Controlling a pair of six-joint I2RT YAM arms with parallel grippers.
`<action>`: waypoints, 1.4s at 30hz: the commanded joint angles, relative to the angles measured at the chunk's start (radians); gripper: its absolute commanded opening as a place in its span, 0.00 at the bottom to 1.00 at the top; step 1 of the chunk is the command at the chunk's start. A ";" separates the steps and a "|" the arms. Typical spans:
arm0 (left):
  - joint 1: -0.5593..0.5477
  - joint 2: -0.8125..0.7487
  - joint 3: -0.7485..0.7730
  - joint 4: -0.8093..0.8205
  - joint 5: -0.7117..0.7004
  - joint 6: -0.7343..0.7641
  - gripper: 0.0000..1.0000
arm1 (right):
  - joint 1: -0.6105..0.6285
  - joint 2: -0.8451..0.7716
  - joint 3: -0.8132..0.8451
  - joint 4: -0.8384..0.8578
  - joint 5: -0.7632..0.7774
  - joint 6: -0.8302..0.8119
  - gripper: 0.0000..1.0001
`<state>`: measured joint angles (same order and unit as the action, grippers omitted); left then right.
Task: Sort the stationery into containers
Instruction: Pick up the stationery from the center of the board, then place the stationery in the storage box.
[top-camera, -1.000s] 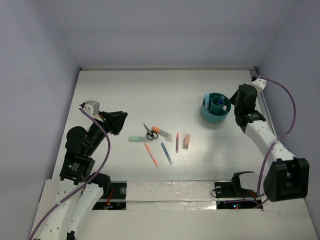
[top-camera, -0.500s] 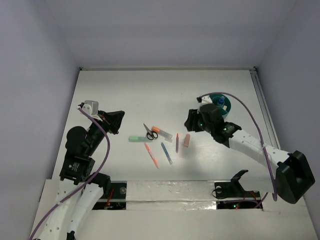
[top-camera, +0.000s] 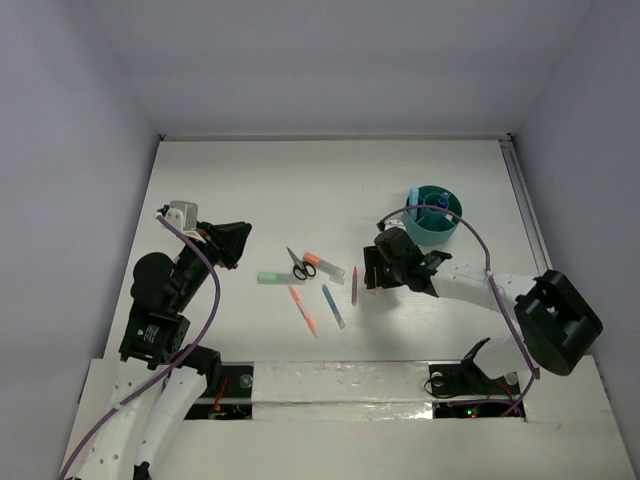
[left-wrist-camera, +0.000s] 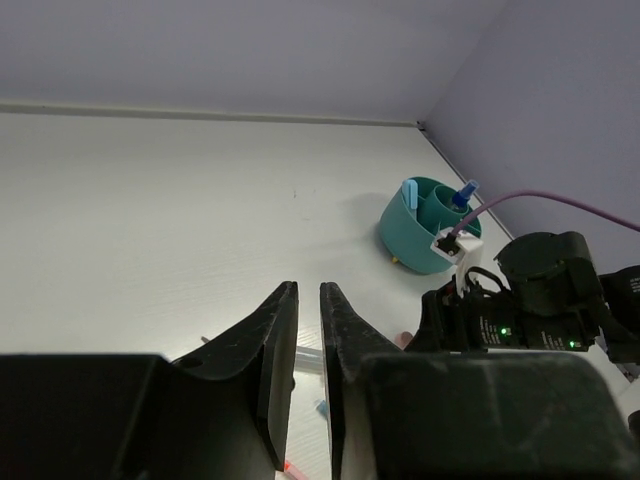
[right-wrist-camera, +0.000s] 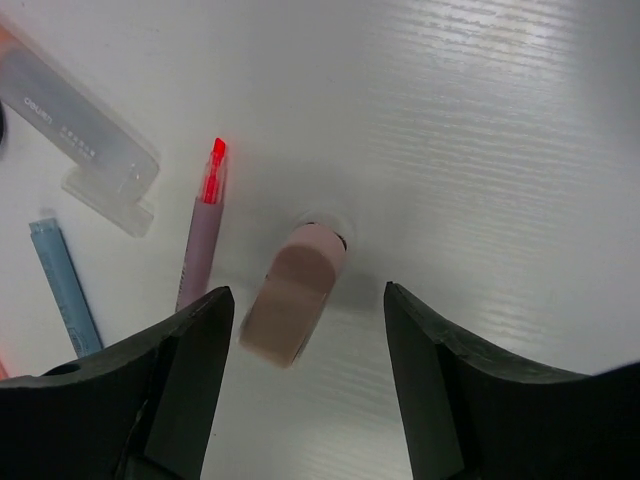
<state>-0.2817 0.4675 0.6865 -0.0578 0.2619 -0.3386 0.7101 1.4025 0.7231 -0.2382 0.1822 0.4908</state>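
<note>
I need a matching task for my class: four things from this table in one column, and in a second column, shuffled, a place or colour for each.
Column one
1. pink eraser
2. scissors
3. teal cup
4. purple crayon

Column two
A. holds a blue-capped bottle
B. lies between the open fingers of the right tool
C. has black handles
D. has a red tip and lies flat beside the eraser

Pairs: 1-B, 2-C, 3-A, 4-D

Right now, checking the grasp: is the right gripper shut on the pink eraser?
No, the right gripper is open, the pink eraser lying between its spread fingers.
</note>
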 joint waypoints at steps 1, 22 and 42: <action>-0.005 -0.004 -0.004 0.041 0.016 0.001 0.13 | 0.009 0.025 0.041 0.046 0.000 0.028 0.65; -0.005 -0.006 -0.004 0.046 0.028 -0.002 0.13 | -0.279 -0.324 0.167 0.077 0.352 -0.138 0.05; -0.014 0.010 -0.004 0.052 0.039 0.000 0.13 | -0.709 -0.060 0.200 0.349 0.005 -0.195 0.04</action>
<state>-0.2932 0.4694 0.6865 -0.0566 0.2825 -0.3386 0.0124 1.3445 0.8639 0.0090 0.2840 0.3191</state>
